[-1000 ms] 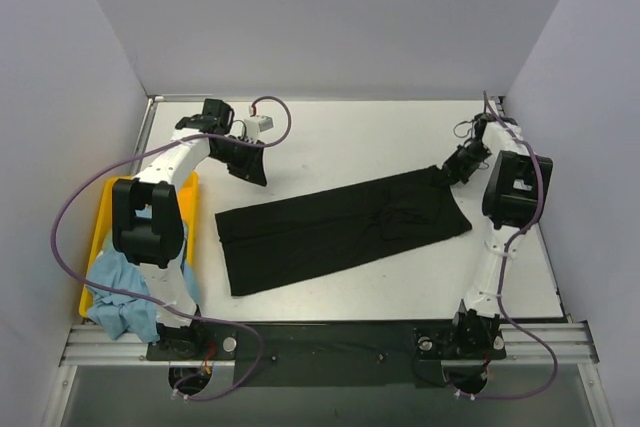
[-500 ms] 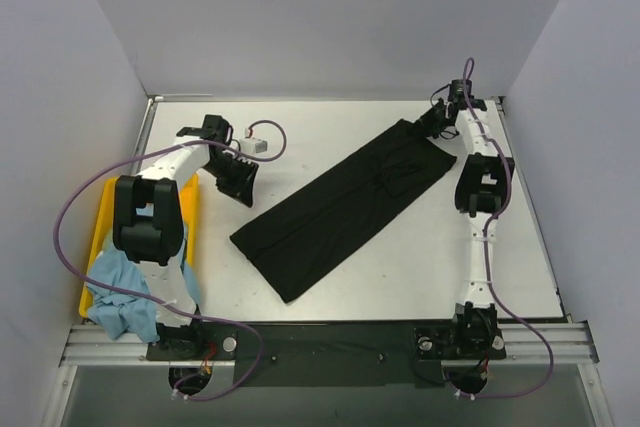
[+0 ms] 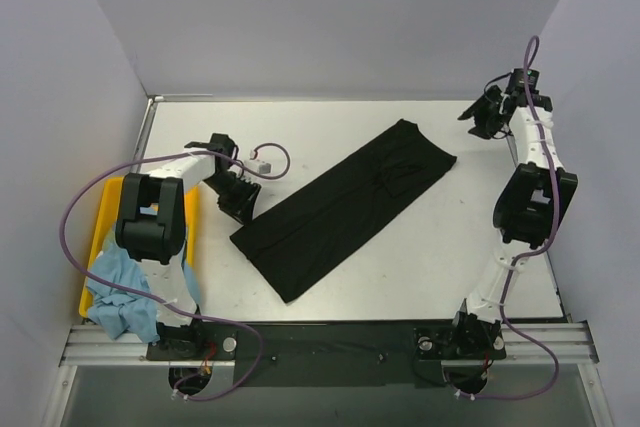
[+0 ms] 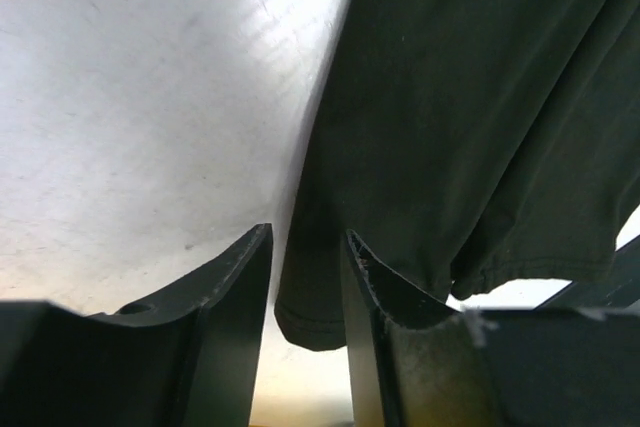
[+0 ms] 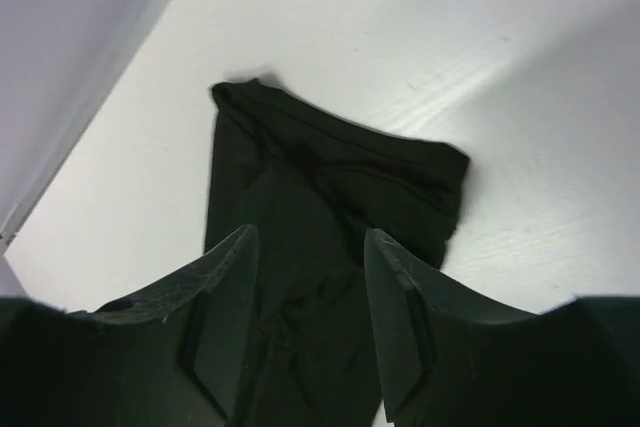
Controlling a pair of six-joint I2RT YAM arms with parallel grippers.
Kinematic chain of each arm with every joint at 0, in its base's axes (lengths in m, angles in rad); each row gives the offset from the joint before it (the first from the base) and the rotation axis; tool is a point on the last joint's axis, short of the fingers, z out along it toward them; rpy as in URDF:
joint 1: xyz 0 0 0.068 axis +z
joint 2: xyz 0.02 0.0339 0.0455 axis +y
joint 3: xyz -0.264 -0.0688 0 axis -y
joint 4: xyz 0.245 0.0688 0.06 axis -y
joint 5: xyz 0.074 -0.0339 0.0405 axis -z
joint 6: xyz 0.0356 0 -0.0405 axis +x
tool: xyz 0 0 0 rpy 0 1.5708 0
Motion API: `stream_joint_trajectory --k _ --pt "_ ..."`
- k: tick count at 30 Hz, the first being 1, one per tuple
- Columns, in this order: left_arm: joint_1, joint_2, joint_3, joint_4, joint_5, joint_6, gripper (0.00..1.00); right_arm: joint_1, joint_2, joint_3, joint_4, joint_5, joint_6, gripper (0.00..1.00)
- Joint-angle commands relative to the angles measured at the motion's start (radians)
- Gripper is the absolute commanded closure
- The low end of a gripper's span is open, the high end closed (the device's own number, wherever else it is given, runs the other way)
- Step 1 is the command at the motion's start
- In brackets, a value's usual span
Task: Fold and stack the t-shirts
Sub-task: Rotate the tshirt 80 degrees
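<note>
Now the long, folded black cloth t-shirt (image 3: 345, 205) lies diagonally across mid-worktop. The right claw (image 3: 478, 119) has released its far end and pulled back to the far right corner, open and empty, so another fold seems next. The left claw (image 3: 238, 209), slightly parted, holds nothing at the shirt's near-left tip. A crumpled light blue t-shirt (image 3: 120, 292) waits at the near left corner. No writing is readable.
</note>
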Motion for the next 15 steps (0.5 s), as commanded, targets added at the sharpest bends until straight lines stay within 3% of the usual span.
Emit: stream_joint_trajectory --k 1,8,12,15 --pt "-0.011 -0.030 -0.031 0.023 0.004 0.031 0.59 -0.014 0.080 -0.077 -0.143 0.056 -0.072 0.58" --pt "-0.046 -0.051 -0.097 0.015 0.033 0.031 0.71 -0.027 0.209 -0.041 -0.154 0.007 -0.075 0.57" --pt "-0.071 -0.048 -0.106 0.026 0.036 0.016 0.71 -0.028 0.280 0.010 -0.154 -0.012 -0.040 0.60" --pt "-0.080 -0.056 -0.105 0.015 0.039 0.019 0.72 -0.030 0.312 0.047 -0.147 -0.032 -0.012 0.87"
